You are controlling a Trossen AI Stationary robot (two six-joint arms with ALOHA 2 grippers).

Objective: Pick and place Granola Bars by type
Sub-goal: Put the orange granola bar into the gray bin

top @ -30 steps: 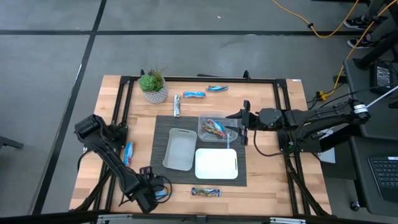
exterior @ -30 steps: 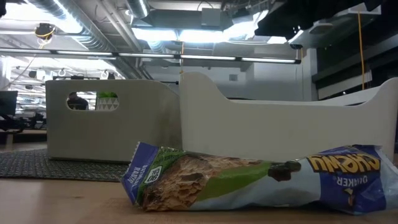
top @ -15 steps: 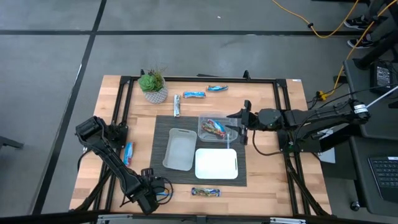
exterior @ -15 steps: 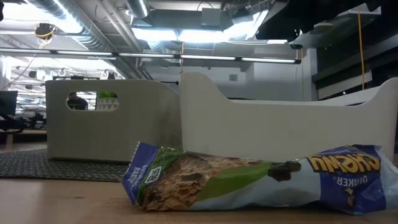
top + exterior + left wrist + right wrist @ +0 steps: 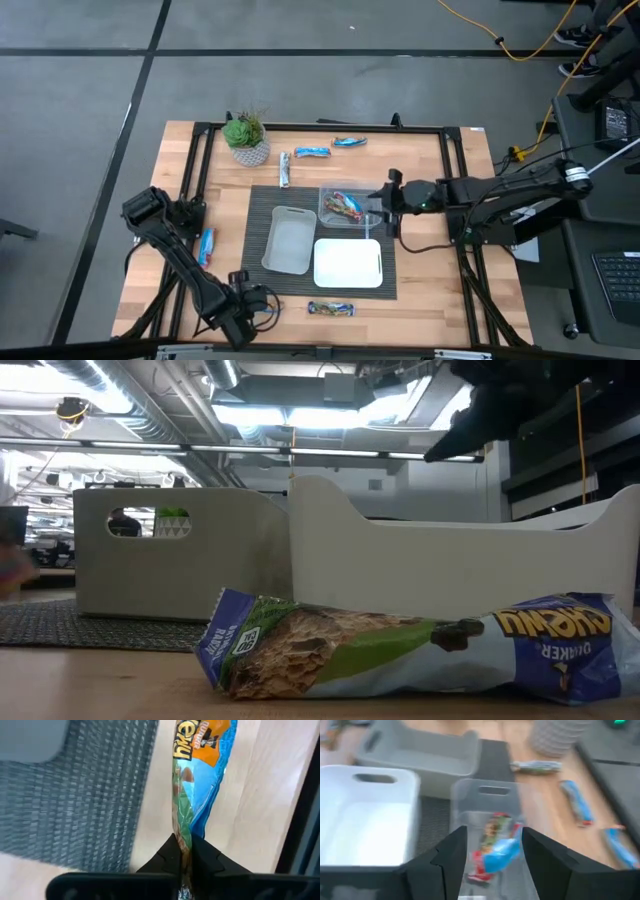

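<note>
My left gripper [image 5: 246,318] is at the table's near left, shut on a blue granola bar [image 5: 200,775]. My right gripper [image 5: 492,860] hangs open above the clear tray [image 5: 345,207], which holds blue and red bars [image 5: 497,847]. Other bars lie flat on the wood: two blue ones [image 5: 312,152] [image 5: 349,141] and a silver one [image 5: 285,168] at the far side, a blue one [image 5: 207,245] at the left, and one [image 5: 330,309] near the front edge. My left gripper pinches one end of the blue bar's wrapper [image 5: 182,837] between its two fingers. The fingers come from above, pointing steeply down. The bar is turned on its edge and runs away from the fingers over the wood; whether its far end rests on the table I cannot tell.
A grey tray [image 5: 288,240] and a white tray [image 5: 348,263] stand on a dark mat [image 5: 262,205] beside the clear tray. A potted plant [image 5: 246,138] is at the far left. Black rails frame the table [image 5: 430,300].
My right gripper has tipped downward and sunk a little toward the clear tray. The dark shape of that arm now reaches lower in the low view.
</note>
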